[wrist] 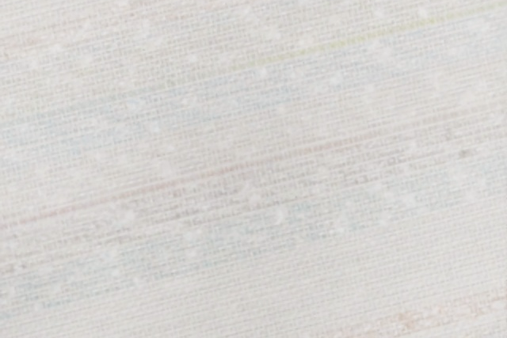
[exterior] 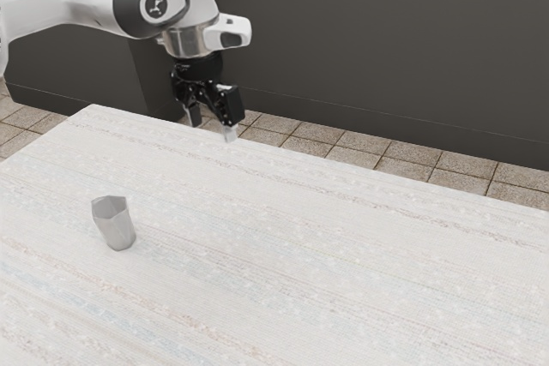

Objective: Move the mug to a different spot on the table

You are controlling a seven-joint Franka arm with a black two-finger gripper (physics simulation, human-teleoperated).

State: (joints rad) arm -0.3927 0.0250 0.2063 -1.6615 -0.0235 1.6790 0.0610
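A grey faceted mug (exterior: 114, 222) stands upright on the pale woven-looking table (exterior: 326, 255), toward the exterior view's left. My black gripper (exterior: 210, 126) hangs in the air over the table's far edge, well above and behind the mug. Its fingers stand apart with nothing between them, so it is open. In the wrist view the bare table surface (wrist: 253, 148) lies under my hand.
Beyond the table's far edge runs a tiled floor (exterior: 412, 156) and a dark wall (exterior: 386, 40). A dark corner of the wall juts out behind the gripper. Bare table stretches to the exterior view's right of the mug.
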